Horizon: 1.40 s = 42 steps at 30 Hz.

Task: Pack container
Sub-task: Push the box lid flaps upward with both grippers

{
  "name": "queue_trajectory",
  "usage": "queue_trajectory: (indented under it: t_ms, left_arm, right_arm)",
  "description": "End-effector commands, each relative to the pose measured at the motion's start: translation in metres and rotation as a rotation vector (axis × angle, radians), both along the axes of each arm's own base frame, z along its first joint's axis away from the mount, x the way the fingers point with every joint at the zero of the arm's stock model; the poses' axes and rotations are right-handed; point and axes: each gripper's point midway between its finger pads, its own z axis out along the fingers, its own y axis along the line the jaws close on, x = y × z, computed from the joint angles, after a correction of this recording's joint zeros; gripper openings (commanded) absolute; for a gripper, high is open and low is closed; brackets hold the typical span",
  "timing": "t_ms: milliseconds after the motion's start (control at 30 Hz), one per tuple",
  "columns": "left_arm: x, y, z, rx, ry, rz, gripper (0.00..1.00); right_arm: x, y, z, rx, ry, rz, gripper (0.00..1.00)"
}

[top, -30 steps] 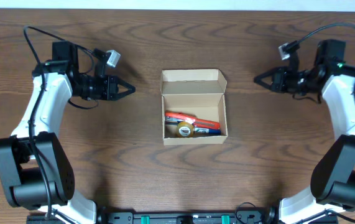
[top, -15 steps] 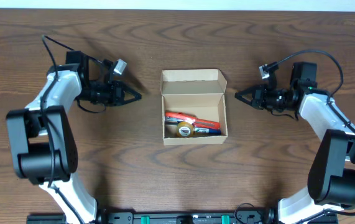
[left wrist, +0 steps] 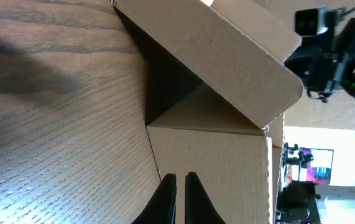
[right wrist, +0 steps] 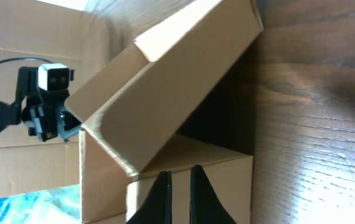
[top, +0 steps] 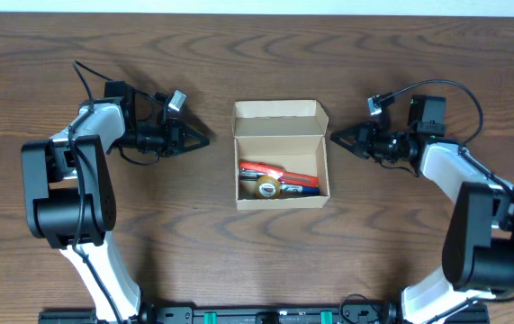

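While left gripper (top: 201, 139) (nine o'clock) and right gripper (top: 335, 139) (three), jaws together, are held beside the box (top: 280, 193), its lid (top: 279, 121) is judged due for folding.

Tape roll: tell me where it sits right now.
In the overhead view, the tape roll lies inside the open box, near the wall closest to the robot's base, with a red item just beyond it.

**Container centred between two claws**

The container (top: 279, 147) is set at the middle of the bench (top: 238, 252), with its lid flap (top: 279, 111) raised on the far side. A tape roll (top: 267, 188) is lodged inside, towards the near wall. The left claw (top: 204, 139) is placed just left of the container, and the right claw (top: 333, 138) just right of it.
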Motion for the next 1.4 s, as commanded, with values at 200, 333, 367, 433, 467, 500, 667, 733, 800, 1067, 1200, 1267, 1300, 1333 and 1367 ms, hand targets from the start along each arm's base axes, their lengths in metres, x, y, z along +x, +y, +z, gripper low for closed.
queue_trajectory:
  t_ms: [200, 333, 367, 433, 467, 500, 667, 733, 800, 1067, 1200, 1267, 1300, 1333, 1367]
  left_arm:
    - [-0.001, -0.007, -0.003, -0.025, 0.027, -0.001, 0.06]
    - [0.004, -0.017, -0.004, -0.022, 0.021, -0.004, 0.06]
    - [0.006, -0.019, -0.003, -0.021, 0.016, -0.004, 0.06]
    - [0.011, -0.024, -0.003, -0.022, 0.008, 0.001, 0.06]
    - [0.013, -0.026, -0.002, -0.023, 0.005, 0.004, 0.06]
    - [0.016, -0.028, -0.002, -0.024, 0.001, 0.007, 0.06]
    - [0.026, -0.033, -0.001, -0.025, -0.015, 0.026, 0.06]
    - [0.028, -0.033, 0.000, -0.026, -0.016, 0.033, 0.06]
    - [0.030, -0.033, 0.000, -0.027, -0.018, 0.036, 0.06]
    - [0.031, -0.032, -0.003, -0.005, -0.010, 0.047, 0.06]
    - [0.031, -0.035, -0.005, 0.008, -0.011, 0.041, 0.06]
    - [0.030, -0.036, -0.006, 0.015, -0.011, 0.038, 0.06]
    - [0.030, -0.037, -0.007, 0.015, -0.011, 0.036, 0.06]
    - [0.030, -0.038, -0.008, 0.014, -0.005, 0.038, 0.06]
    - [0.031, -0.038, -0.010, 0.012, 0.005, 0.043, 0.06]
  right_arm:
    - [-0.003, 0.013, -0.051, 0.133, 0.141, 0.018, 0.01]
    - [-0.001, 0.015, -0.057, 0.153, 0.141, 0.021, 0.01]
    - [0.000, 0.015, -0.058, 0.153, 0.138, 0.020, 0.01]
    - [0.004, 0.015, -0.056, 0.154, 0.123, 0.017, 0.01]
    - [0.006, 0.015, -0.055, 0.156, 0.118, 0.014, 0.01]
    - [0.008, 0.015, -0.054, 0.160, 0.114, 0.009, 0.01]
    - [0.015, 0.015, -0.050, 0.169, 0.099, -0.005, 0.01]
    - [0.016, 0.015, -0.049, 0.168, 0.091, -0.004, 0.01]
    - [0.016, 0.017, -0.048, 0.167, 0.088, 0.002, 0.01]
    - [0.018, 0.025, -0.048, 0.151, 0.071, 0.014, 0.01]
    - [0.019, 0.026, -0.048, 0.151, 0.067, 0.016, 0.01]
    - [0.019, 0.026, -0.048, 0.151, 0.064, 0.017, 0.01]
    - [0.019, 0.026, -0.048, 0.151, 0.064, 0.017, 0.01]
    - [0.019, 0.026, -0.048, 0.151, 0.063, 0.017, 0.01]
    - [0.019, 0.026, -0.048, 0.151, 0.064, 0.017, 0.01]
